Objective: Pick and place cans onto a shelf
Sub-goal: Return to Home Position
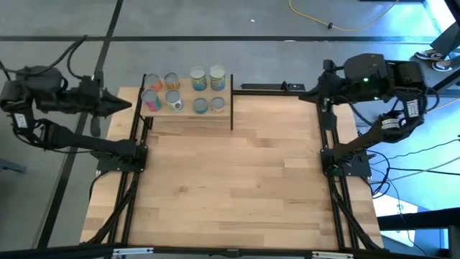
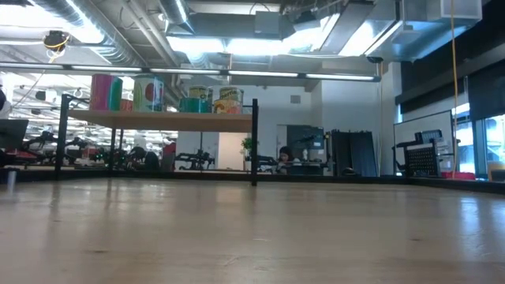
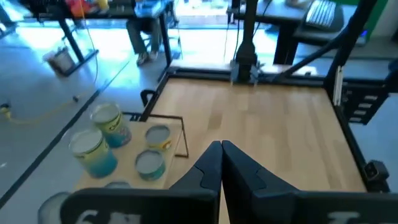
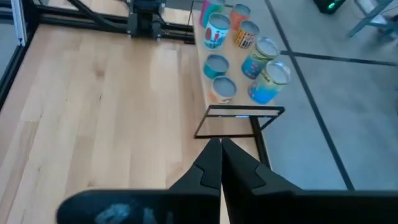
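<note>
The table (image 1: 237, 180) shows no can lying on its open surface in any view. The shelf (image 2: 158, 120) stands at the table's far corner, just ahead of the left gripper (image 3: 221, 146) and well apart from the right gripper (image 4: 221, 144), which faces it from across the table's width. The left gripper's fingers are pressed together with nothing between them, and it hangs beside the table's edge, off the shelf. The right gripper's fingers are likewise closed and empty, and it is held high at the opposite edge. The cans (image 1: 198, 78) number eight by count in the high view. All stand upright on the shelf board in two rough rows, near one another, and none touches either gripper. Assessment: placing appears complete, with no can outstanding. What remains, in my judgement, is only for both arms to settle at rest.
</note>
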